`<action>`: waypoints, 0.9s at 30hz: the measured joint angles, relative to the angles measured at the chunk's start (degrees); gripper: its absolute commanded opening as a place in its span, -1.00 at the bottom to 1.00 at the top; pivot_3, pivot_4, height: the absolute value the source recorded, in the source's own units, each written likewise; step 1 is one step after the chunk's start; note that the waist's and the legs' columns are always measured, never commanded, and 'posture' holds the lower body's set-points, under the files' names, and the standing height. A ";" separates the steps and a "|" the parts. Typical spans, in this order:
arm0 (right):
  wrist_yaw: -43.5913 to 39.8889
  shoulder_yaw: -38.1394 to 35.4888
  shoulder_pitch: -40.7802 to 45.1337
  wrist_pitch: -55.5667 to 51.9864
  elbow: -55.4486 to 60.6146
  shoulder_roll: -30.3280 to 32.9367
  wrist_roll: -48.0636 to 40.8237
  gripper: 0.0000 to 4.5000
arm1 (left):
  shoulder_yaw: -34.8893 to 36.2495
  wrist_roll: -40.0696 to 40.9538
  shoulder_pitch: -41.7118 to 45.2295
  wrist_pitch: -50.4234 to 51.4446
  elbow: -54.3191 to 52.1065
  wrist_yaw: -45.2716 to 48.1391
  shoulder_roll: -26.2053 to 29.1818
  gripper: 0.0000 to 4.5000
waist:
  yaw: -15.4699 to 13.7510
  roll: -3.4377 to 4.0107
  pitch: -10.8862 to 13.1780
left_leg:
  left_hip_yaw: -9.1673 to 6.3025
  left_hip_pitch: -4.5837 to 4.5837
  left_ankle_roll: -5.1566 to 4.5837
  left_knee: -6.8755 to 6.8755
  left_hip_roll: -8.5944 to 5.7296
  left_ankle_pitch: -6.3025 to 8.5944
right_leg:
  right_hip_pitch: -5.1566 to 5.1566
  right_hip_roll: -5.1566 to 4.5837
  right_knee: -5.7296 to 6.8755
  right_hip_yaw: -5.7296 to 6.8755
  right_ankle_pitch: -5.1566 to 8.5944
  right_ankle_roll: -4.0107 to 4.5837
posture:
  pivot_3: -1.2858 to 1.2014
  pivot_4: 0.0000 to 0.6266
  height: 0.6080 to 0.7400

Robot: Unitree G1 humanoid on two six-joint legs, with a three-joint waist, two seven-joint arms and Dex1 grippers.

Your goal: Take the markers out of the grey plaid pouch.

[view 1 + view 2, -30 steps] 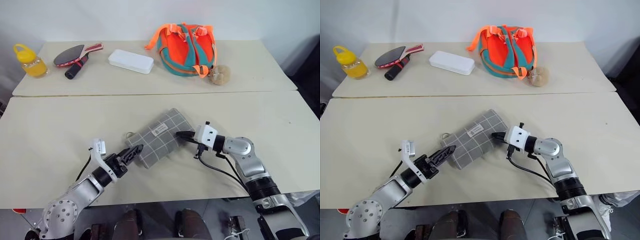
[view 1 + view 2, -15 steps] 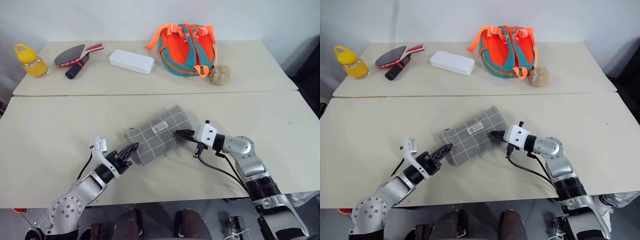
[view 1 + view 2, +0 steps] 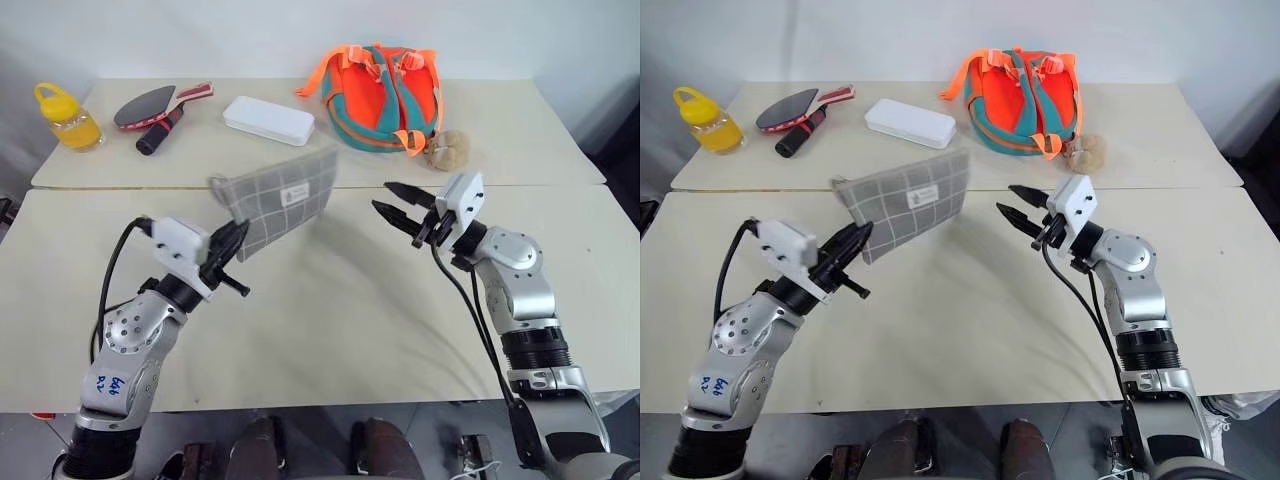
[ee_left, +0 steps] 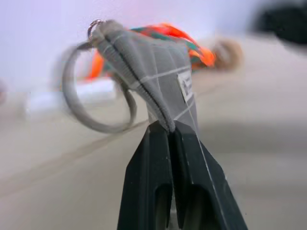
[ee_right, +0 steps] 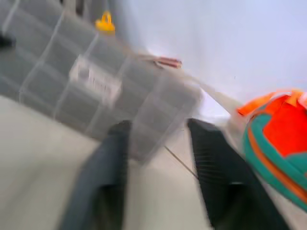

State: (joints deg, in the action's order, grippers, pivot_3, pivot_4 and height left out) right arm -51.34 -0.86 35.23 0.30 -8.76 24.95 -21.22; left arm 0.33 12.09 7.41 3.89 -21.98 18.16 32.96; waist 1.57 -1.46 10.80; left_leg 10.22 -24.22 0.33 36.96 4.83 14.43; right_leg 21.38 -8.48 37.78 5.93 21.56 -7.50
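- Fingers of the left gripper are pinched tight on a corner of the grey plaid pouch, hanging above the table middle.
- Right gripper is spread, holding nothing, just beside the pouch.
- Markers aren't visible, so probably opening comes next.

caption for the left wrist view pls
Left gripper pinching the grey plaid pouch by one edge, held up off the table.

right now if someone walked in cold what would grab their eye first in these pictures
Probably the soft grey plaid fabric pouch, held up off the near table, pinched at one corner by the left gripper, whose black fingers are shut on it. Just across from it the right gripper hangs in the air with its fingers spread, apart from the pouch. Behind them, the bright orange and teal backpack on the far table stands out by colour.
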 measured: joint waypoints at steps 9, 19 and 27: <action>-0.61 1.57 -0.17 -21.26 16.97 1.68 -9.82 0.80 | -6.02 -24.41 -0.89 -20.60 8.75 0.68 4.37 -1.00 | 0.01 0.00 0.00 | 0.00 -0.07 -0.05 0.13 0.04 0.02 | 0.08 -0.04 0.09 0.01 0.00 0.00 | 0.03 -0.52 1.00; -5.67 4.18 -6.38 -34.04 26.28 9.99 -15.20 0.80 | -12.59 -38.35 4.08 -33.59 15.68 0.93 6.07 -1.00 | -0.14 0.00 0.00 | 0.02 -0.12 -0.09 0.05 0.02 0.11 | 0.11 -0.07 0.04 0.08 0.00 0.00 | 0.03 -0.52 1.00; -6.40 9.04 -9.32 -25.11 28.62 8.55 -6.51 0.80 | -11.41 -37.07 4.25 -37.57 18.47 1.29 7.70 -1.00 | 0.41 0.00 0.00 | 0.11 -0.01 -0.06 0.16 0.10 0.06 | 0.11 -0.05 0.18 0.04 0.00 0.00 | 0.03 -0.52 1.00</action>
State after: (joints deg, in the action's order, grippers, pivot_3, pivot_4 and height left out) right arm -57.74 8.18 25.91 -24.81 19.86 33.50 -27.73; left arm -11.08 -24.98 11.66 -33.68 -3.50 19.45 40.66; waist 1.98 -1.45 10.80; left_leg 10.32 -24.23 0.27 37.12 4.93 14.48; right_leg 21.49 -8.53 37.96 5.97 21.56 -7.50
